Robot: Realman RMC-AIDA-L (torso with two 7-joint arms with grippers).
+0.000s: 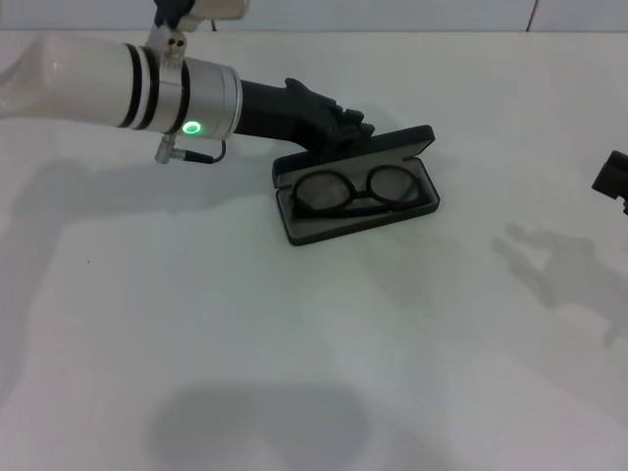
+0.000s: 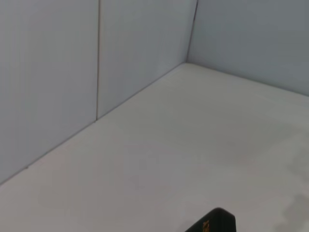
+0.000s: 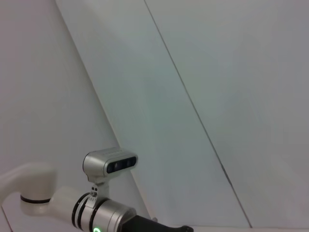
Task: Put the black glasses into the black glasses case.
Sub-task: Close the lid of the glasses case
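The black glasses lie folded inside the open black glasses case, near the middle of the white table in the head view. The case's lid stands up along its far side. My left gripper is right behind that lid near its middle, close against it; whether it touches the lid cannot be made out. My right gripper shows only as a black edge at the far right, well away from the case. A small black tip shows low in the left wrist view.
The white table spreads around the case, with pale wall panels behind it. My left arm's white forearm and silver wrist reach in from the upper left. The right wrist view shows that arm's wrist camera against the wall.
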